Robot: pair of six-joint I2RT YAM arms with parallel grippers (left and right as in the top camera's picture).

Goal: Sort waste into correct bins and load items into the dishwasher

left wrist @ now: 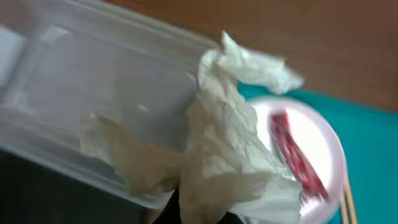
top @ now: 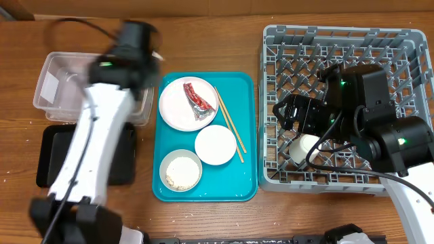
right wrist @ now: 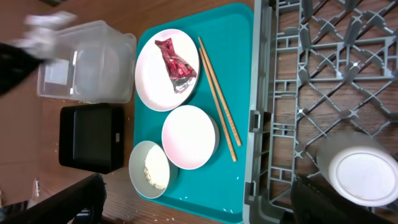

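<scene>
My left gripper [left wrist: 198, 210] is shut on the crumpled white tissue wad [left wrist: 230, 155] and holds it over the right rim of the clear tub [left wrist: 93, 81]; in the overhead view it is blurred beside the tub [top: 61, 88]. The red wrapper [top: 197, 97] lies on the white plate [top: 178, 108]. The chopsticks [top: 230, 127], an empty white bowl [top: 215, 144] and a bowl holding rice [top: 180, 170] sit on the teal tray. My right gripper [top: 298, 118] is open and empty above the grey dish rack [top: 386, 51], by the small white cup [right wrist: 359, 175] lying in it.
The shallow black tray [top: 47, 159] lies in front of the clear tub, partly under my left arm. The teal tray [top: 237, 176] sits between the bins and the rack. A few rice grains lie on the teal tray's near edge [right wrist: 233, 186] and on the wooden table.
</scene>
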